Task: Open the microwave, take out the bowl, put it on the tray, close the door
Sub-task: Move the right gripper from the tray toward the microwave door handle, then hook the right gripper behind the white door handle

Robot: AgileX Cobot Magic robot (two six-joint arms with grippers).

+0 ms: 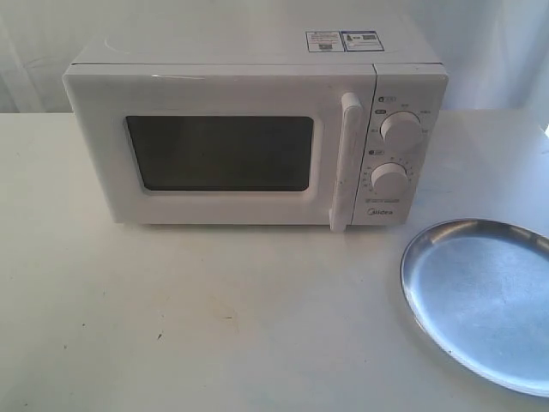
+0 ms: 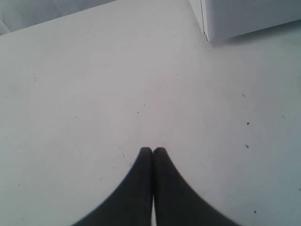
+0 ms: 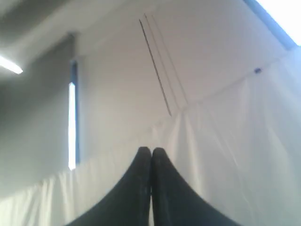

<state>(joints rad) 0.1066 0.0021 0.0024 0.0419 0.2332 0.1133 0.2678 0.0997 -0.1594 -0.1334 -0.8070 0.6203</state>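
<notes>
The white microwave (image 1: pixel 257 129) stands at the back of the table with its door (image 1: pixel 219 153) closed and the vertical bar handle (image 1: pixel 346 161) at the door's right side. The bowl is hidden. The silver tray (image 1: pixel 485 296) lies on the table at the front right, with nothing on it. Neither gripper shows in the exterior view. My left gripper (image 2: pixel 152 149) is shut and holds nothing, over bare table, with a corner of the microwave (image 2: pixel 244 16) ahead. My right gripper (image 3: pixel 151 149) is shut and holds nothing, pointing at a white curtain and wall.
The white table (image 1: pixel 171 318) stretches in front of the microwave. White curtains hang behind it. The tray reaches past the right edge of the exterior view.
</notes>
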